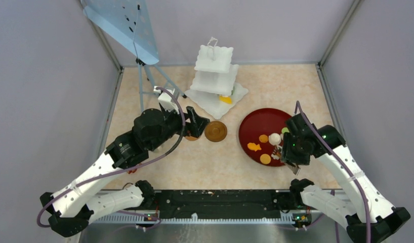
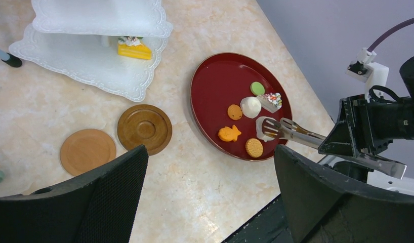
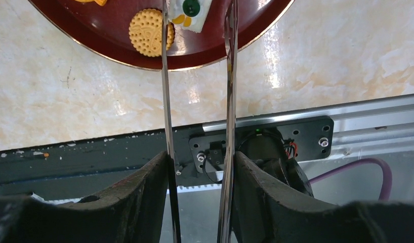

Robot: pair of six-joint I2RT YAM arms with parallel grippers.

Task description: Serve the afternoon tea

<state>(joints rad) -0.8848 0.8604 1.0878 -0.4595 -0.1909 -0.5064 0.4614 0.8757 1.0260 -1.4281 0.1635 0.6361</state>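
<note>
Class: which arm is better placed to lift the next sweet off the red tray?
Right: the right gripper holds the tongs, tips over the tray by the sweets. The left gripper hangs open near the wooden saucers.

Pale lilac-grey walls (image 1: 53, 76) enclose a beige, marble-patterned counter (image 1: 276, 81) under soft, even light. At upper left a blue perforated panel (image 1: 124, 25) tilts, seemingly on a thin stand (image 1: 141, 86).

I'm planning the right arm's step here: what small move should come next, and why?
Probably squeeze the right gripper so the tongs close on the white cake slice: it lies between their spread blades on the red tray, apparently not yet pinched.
</note>
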